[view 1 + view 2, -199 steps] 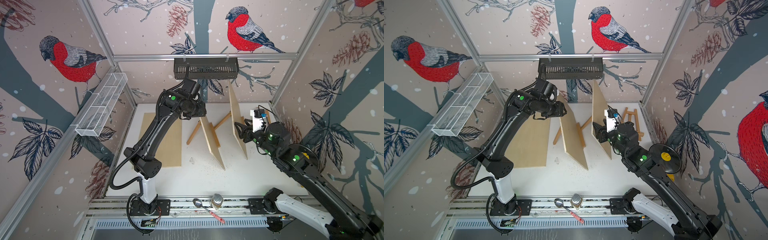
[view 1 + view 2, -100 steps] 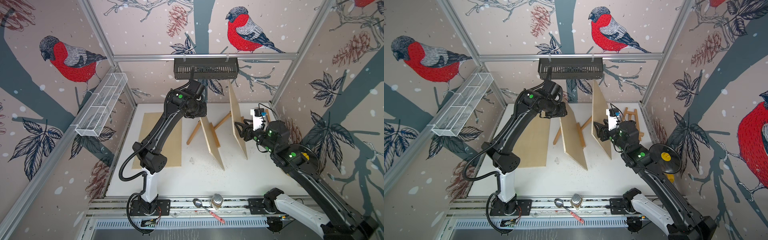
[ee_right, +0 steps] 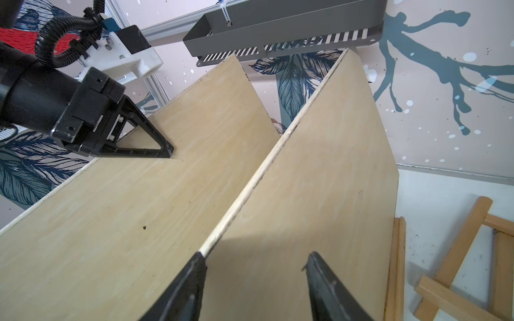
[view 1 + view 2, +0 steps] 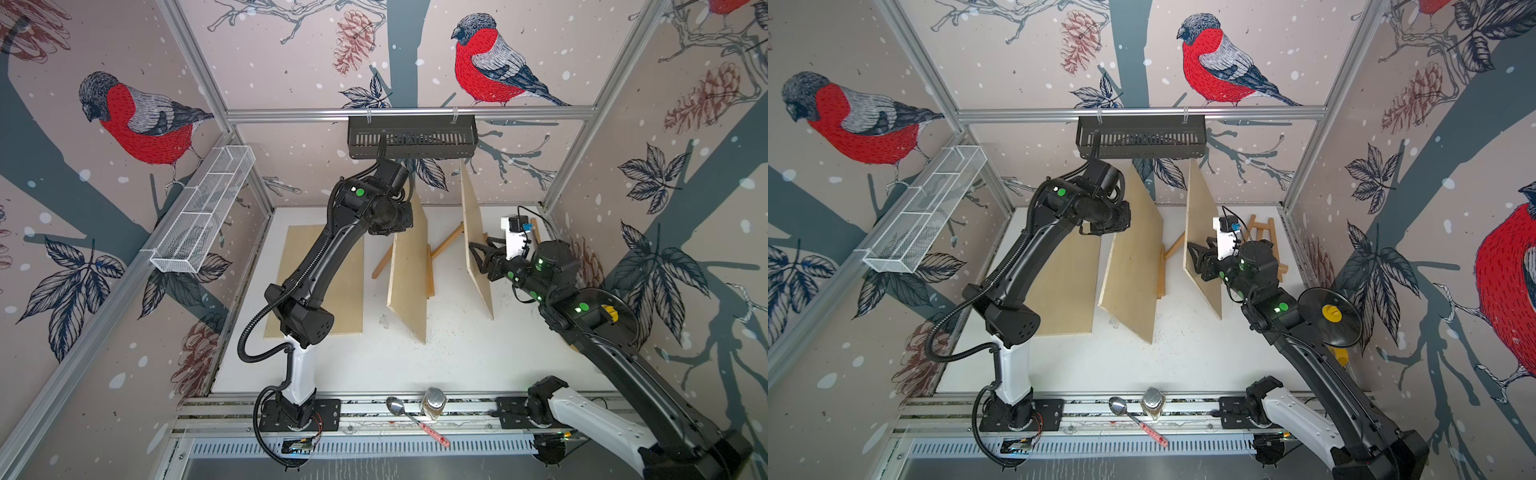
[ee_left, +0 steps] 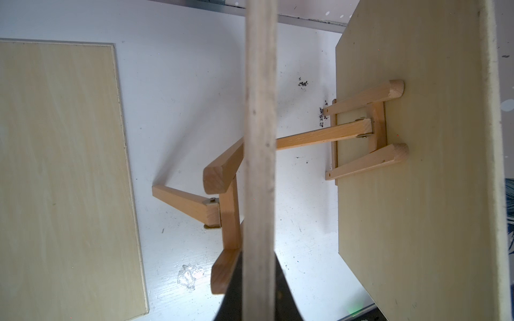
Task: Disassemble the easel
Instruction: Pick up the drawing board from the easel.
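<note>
The middle plywood panel point(image 4: 409, 286), propped on the small wooden easel point(image 5: 226, 216) at frame centre, is clamped at its top edge by the left tool point(image 5: 258, 280) — thin, stiff, judged light, best lifted straight off. The right tool point(image 3: 256, 258) is seen open.

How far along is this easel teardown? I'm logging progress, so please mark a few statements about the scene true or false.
1. The left gripper is closed on the middle board's top edge. True.
2. The right gripper is clamped shut on the right board. False: its jaws stand open at that board's edge.
3. A third board lies flat on the table. True.
4. The spoon lies on the third board. False: it lies on the front rail beside the jar.
</note>
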You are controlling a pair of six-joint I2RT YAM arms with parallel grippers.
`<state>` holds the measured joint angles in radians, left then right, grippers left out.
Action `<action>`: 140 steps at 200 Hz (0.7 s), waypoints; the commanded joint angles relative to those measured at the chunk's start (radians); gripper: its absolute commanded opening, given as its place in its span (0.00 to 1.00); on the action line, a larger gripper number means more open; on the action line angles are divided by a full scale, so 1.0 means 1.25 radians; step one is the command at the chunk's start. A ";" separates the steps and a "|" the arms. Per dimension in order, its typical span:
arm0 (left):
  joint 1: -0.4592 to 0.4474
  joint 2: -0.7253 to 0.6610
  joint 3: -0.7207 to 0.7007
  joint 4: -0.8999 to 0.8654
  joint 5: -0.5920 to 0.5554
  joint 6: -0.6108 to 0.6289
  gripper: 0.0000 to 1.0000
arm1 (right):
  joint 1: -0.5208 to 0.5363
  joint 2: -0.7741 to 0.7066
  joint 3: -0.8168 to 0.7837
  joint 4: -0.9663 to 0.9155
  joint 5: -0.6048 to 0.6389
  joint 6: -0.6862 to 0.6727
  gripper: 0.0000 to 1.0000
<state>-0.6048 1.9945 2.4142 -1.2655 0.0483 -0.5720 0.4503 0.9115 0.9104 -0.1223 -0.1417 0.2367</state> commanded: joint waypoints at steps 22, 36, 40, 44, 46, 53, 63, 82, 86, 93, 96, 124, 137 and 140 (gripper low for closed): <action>-0.001 -0.058 -0.022 0.029 -0.017 0.063 0.00 | -0.001 0.002 0.000 0.028 -0.017 0.006 0.59; -0.001 -0.090 -0.045 0.070 -0.011 0.071 0.00 | -0.001 -0.002 0.001 0.029 -0.018 0.003 0.59; 0.000 -0.098 -0.049 0.080 -0.011 0.072 0.00 | -0.001 -0.004 0.000 0.030 -0.019 0.002 0.59; -0.001 -0.106 -0.051 0.089 -0.007 0.074 0.00 | 0.000 -0.007 -0.001 0.031 -0.021 0.003 0.59; -0.001 -0.109 -0.051 0.093 -0.004 0.076 0.00 | 0.000 -0.008 -0.001 0.033 -0.022 0.002 0.59; -0.001 -0.118 -0.054 0.105 0.006 0.078 0.00 | 0.001 -0.014 -0.003 0.038 -0.026 0.001 0.59; -0.001 -0.133 -0.055 0.120 0.023 0.082 0.00 | -0.001 -0.024 -0.005 0.043 -0.030 -0.001 0.59; -0.001 -0.164 -0.066 0.148 0.050 0.087 0.00 | 0.000 -0.045 -0.008 0.047 -0.026 -0.006 0.59; -0.001 -0.172 -0.070 0.154 0.056 0.087 0.00 | 0.000 -0.048 -0.009 0.046 -0.024 -0.008 0.59; -0.001 -0.187 -0.078 0.165 0.064 0.091 0.00 | 0.000 -0.054 -0.007 0.043 -0.017 -0.009 0.59; -0.001 -0.195 -0.081 0.168 0.065 0.091 0.00 | 0.000 -0.056 -0.007 0.041 -0.015 -0.010 0.59; 0.000 -0.265 -0.085 0.159 0.054 0.099 0.00 | 0.001 -0.068 0.002 0.025 -0.005 -0.013 0.59; -0.001 -0.313 -0.109 0.167 0.064 0.100 0.00 | 0.001 -0.070 0.008 0.016 -0.003 -0.012 0.59; 0.000 -0.327 -0.115 0.170 0.069 0.101 0.00 | 0.000 -0.070 0.010 0.014 -0.004 -0.012 0.59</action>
<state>-0.6064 1.6798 2.2959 -1.1931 0.0998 -0.4606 0.4492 0.8303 0.9054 -0.1055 -0.1574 0.2317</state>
